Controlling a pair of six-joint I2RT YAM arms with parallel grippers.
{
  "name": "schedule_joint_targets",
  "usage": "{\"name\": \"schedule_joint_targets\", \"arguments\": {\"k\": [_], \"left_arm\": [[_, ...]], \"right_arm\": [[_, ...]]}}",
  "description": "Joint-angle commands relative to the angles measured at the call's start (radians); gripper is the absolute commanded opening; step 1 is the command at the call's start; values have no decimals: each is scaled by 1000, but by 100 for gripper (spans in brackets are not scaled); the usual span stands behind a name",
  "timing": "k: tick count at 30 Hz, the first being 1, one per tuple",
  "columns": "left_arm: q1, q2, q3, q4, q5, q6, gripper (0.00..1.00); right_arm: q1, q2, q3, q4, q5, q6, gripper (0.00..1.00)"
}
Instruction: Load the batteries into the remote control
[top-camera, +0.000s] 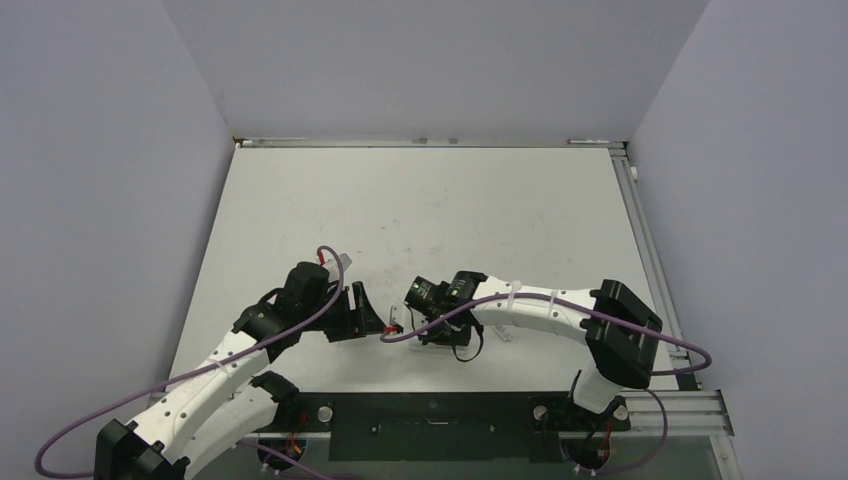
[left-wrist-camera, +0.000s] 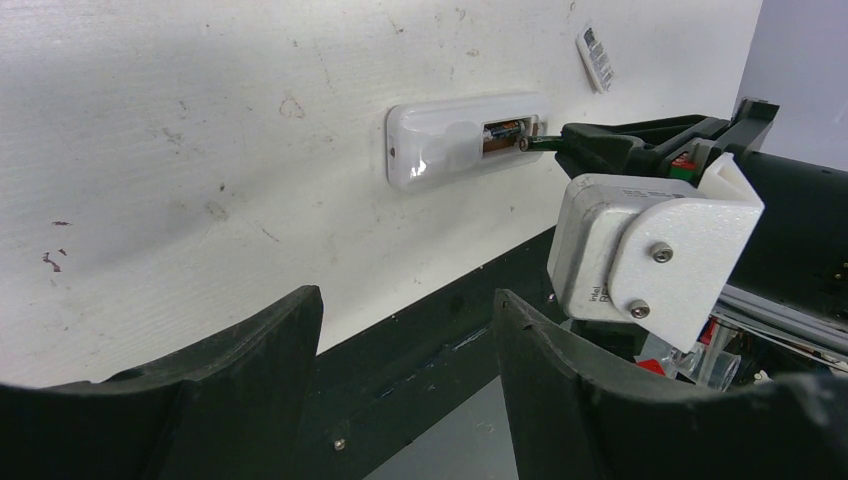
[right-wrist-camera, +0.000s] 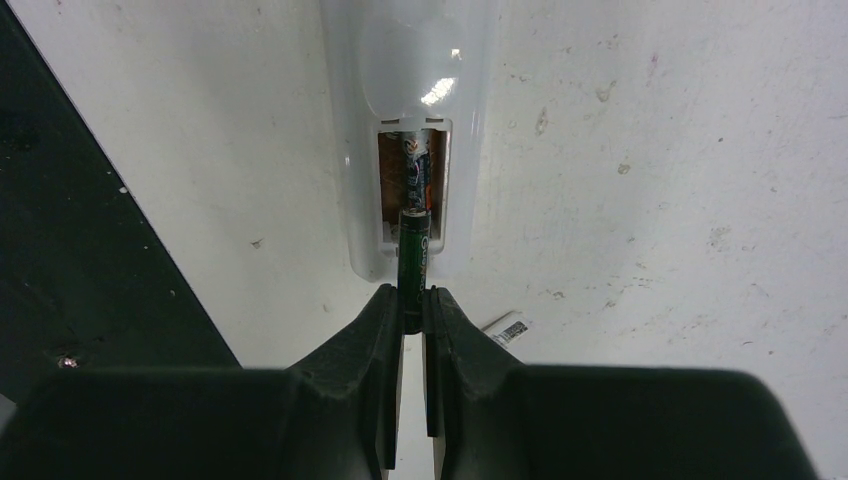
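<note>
Battery (right-wrist-camera: 413, 250) pinched in R claw (right-wrist-camera: 413, 298), tip in remote control (right-wrist-camera: 420, 60); L claw (left-wrist-camera: 405, 305) released, hovering low alongside.

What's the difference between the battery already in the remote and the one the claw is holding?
The seated battery lies inside the brownish recess of the remote control. The held battery is pinched by the right gripper, with its tip just at the recess's edge. The seated battery shows orange markings, while the held battery looks dark green. Both are slim cylinders pointing along the remote's length.

White remote control (right-wrist-camera: 420, 50), dark-green battery (right-wrist-camera: 412, 262)
</note>
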Motion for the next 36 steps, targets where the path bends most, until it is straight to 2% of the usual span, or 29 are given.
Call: {"name": "schedule_joint_targets", "arguments": {"k": [1, 36], "left_arm": [[5, -7, -1, 46, 18, 5, 60], [5, -17, -5, 45, 20, 3, 61]], "right_arm": [[9, 11, 31, 22, 21, -9, 9], [29, 74, 46, 32, 10, -28, 17]]}}
